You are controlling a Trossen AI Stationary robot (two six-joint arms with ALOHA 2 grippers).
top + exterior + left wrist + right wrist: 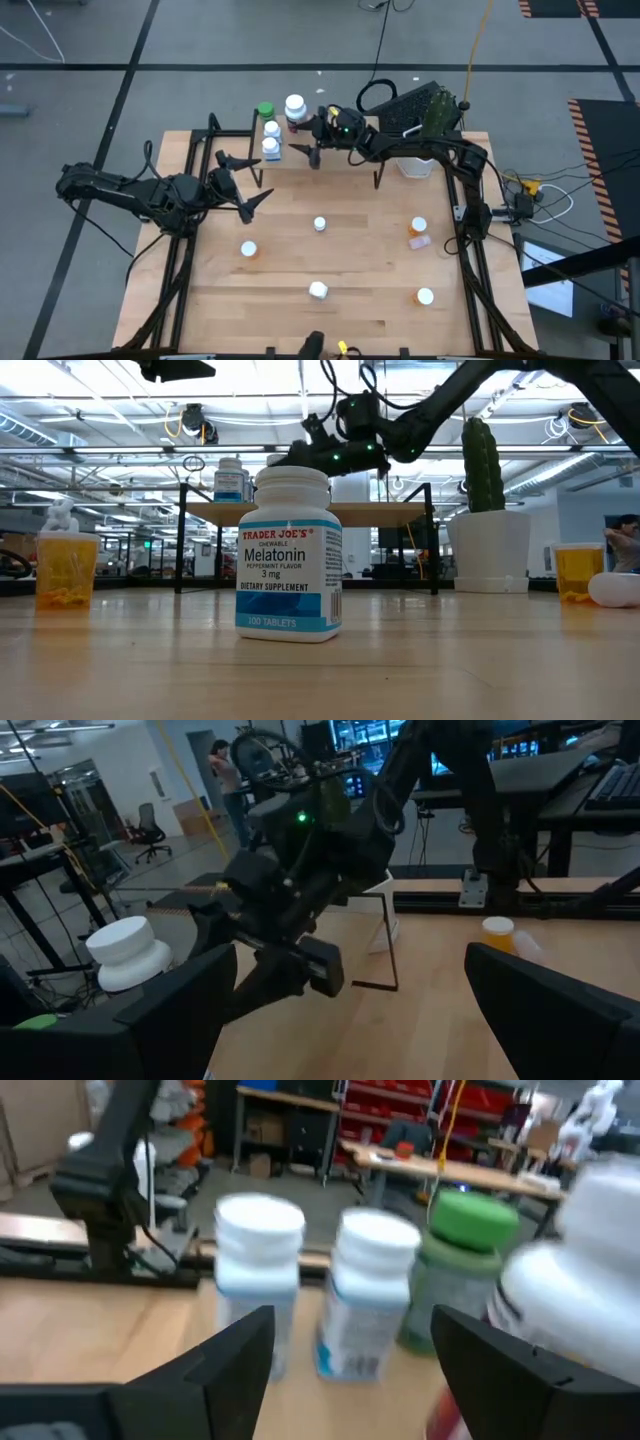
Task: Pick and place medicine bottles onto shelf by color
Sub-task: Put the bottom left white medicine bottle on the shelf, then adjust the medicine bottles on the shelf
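Observation:
The shelf (290, 162) stands at the table's far middle. At its left end stand a green-capped bottle (265, 110), two white-capped bottles (271, 128) (271, 148) and a bigger white-capped, dark red bottle (295, 108). My right gripper (311, 133) hovers open and empty over the shelf beside them. In the right wrist view the big bottle (585, 1290) stands outside one finger, and I cannot tell whether they touch. My left gripper (243, 180) is open and empty above the table's left part, near the shelf's left legs. Several more bottles stand about on the table.
On the table are a white-capped bottle (319, 224), an orange one (249, 249), a white Melatonin bottle (318, 290), two orange ones (425, 296) (418, 227) and a pale pink one lying down (420, 241). A white pot with a cactus (415, 165) stands by the shelf's right end.

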